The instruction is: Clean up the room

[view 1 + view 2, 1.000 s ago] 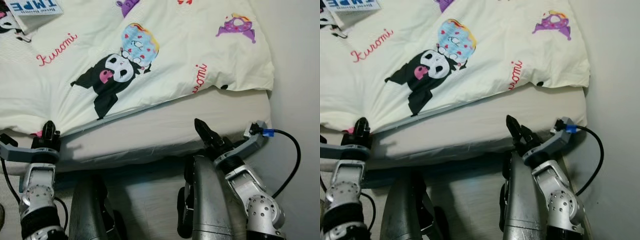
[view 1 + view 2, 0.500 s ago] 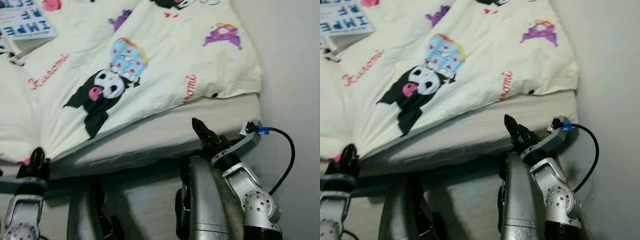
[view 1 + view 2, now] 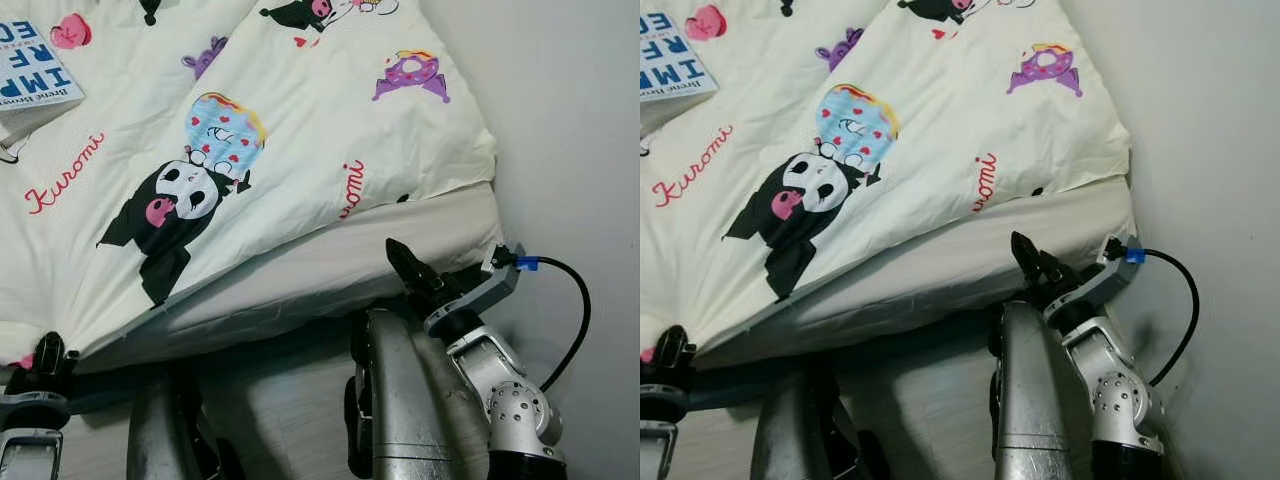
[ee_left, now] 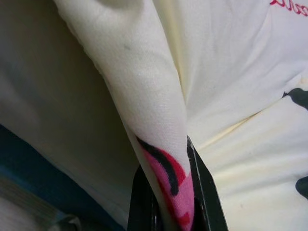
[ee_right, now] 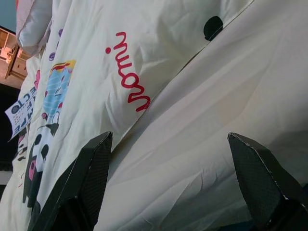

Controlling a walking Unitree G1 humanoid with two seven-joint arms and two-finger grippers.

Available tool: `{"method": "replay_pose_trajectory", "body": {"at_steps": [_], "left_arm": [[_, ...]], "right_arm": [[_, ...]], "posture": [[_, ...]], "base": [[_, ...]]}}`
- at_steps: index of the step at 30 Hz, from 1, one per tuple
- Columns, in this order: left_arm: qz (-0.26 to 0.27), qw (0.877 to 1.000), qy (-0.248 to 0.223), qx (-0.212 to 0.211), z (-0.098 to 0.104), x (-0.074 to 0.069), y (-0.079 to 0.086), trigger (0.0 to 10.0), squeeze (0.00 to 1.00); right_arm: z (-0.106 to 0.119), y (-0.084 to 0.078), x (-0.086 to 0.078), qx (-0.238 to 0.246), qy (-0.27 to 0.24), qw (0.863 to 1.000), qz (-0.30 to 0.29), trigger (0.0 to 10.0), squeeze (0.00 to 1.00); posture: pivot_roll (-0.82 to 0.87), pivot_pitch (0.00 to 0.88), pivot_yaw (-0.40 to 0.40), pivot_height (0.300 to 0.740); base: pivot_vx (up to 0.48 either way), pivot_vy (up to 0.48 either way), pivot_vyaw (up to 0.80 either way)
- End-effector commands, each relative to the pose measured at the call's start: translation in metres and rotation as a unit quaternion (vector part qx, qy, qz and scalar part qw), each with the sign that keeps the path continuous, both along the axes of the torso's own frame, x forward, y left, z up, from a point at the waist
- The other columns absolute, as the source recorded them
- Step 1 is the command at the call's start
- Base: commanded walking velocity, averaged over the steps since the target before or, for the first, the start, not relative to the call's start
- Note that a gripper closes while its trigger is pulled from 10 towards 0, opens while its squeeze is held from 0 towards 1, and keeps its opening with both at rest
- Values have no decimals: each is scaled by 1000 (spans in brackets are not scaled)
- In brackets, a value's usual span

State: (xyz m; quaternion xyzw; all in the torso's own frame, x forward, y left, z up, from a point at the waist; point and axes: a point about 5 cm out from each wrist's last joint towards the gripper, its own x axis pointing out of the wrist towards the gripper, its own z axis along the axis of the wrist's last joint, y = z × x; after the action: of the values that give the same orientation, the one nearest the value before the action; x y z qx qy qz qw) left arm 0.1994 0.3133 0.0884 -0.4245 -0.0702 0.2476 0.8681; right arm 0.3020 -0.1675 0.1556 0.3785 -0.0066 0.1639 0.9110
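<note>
A cream duvet [image 3: 290,110] printed with cartoon figures and red "Kuromi" script lies across the bed, its near edge drawn into a taut diagonal line. My left gripper [image 3: 47,352] at the lower left is shut on the duvet's corner; the left wrist view has the pink and black printed fold [image 4: 168,183] pinched between the black fingers [image 4: 204,192]. My right gripper [image 3: 405,265] hovers open over the bare mattress sheet [image 3: 330,265] just below the duvet's right edge, holding nothing; its wide-spread fingers [image 5: 91,168] frame the sheet in the right wrist view.
A book [image 3: 30,75] with blue lettering rests on the duvet at the far left. A pale wall [image 3: 570,130] runs along the bed's right side. Light flooring [image 3: 270,400] lies between the bed base and my legs.
The camera has swung, so the scene sits further left and lower. The left gripper has pulled the duvet corner down and left, stretching its edge taut. The right gripper stays open by the mattress.
</note>
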Motion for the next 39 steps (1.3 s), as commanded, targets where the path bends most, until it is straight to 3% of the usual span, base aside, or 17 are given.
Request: {"method": "replay_pose_trajectory", "body": {"at_steps": [1,2,3,9,11,12,15,16,21,26,27,29,31,32,34,35,39], "left_arm": [[48,990,122,-45,-47,-41,8,4588,0],[48,990,122,-45,-47,-41,8,4588,0],[37,992,116,-42,-45,-32,5,10000,1000],[8,995,90,-29,-34,-4,-1,10000,1000],[8,995,90,-29,-34,-4,-1,10000,1000],[-32,998,62,-3,-17,13,-10,10000,1000],[-61,997,46,18,-6,21,-18,10000,1000],[-113,992,22,58,11,33,-34,10000,1000],[-145,986,6,84,22,39,-45,10000,1000],[-204,967,-45,143,57,59,-68,10000,1000],[-226,956,-65,172,73,67,-79,10000,1000],[-226,956,-65,172,73,67,-79,10000,1000],[-271,927,-109,235,106,79,-103,10000,1000],[-295,908,-140,263,129,82,-118,10000,0],[-295,908,-140,263,129,82,-118,10000,0],[-309,894,-162,279,144,82,-127,10000,0],[-318,886,-177,288,157,81,-131,10000,0]], "right_arm": [[-10,0,-2,3,15,1000,-1,10000,0],[-10,0,-2,3,15,1000,-1,10000,0],[-10,0,-2,3,14,1000,-1,10000,0],[-9,-1,-2,4,11,1000,-5,10000,0],[-9,-1,-2,4,11,1000,-5,10000,0],[-7,-5,-1,7,7,1000,-10,10000,0],[-6,-7,0,10,4,1000,-15,10000,0],[-5,-11,4,18,2,999,-27,10000,0],[-4,-14,7,25,3,999,-36,10000,0],[-10,-23,22,24,18,997,-75,10000,0],[-13,-27,30,23,28,995,-88,10000,0],[-13,-27,30,23,28,995,-88,10000,0],[-18,-37,47,27,47,993,-107,10000,0],[-19,-45,56,31,57,991,-120,10000,0],[-19,-45,56,31,57,991,-120,10000,0],[-18,-51,62,33,63,989,-129,10000,0],[-13,-58,68,36,63,987,-144,10000,0]], "posture": [[-57,472,10,482],[-57,472,10,482],[-58,471,11,482],[-66,469,18,482],[-66,469,18,482],[-67,469,20,482],[-61,468,23,482],[-61,468,23,482],[-61,468,23,482],[-36,459,34,482],[-20,458,35,482],[-20,458,35,482],[15,461,37,482],[75,468,49,482],[75,468,49,482],[80,470,51,482],[106,483,63,482]], "base": [[0,0,0],[0,0,0],[0,0,0],[0,0,0],[0,0,0],[0,0,0],[0,0,0],[0,0,0],[0,0,0],[0,0,0],[0,0,0],[0,0,0],[0,0,0],[0,0,0],[0,0,0],[0,0,0],[0,0,0]]}}
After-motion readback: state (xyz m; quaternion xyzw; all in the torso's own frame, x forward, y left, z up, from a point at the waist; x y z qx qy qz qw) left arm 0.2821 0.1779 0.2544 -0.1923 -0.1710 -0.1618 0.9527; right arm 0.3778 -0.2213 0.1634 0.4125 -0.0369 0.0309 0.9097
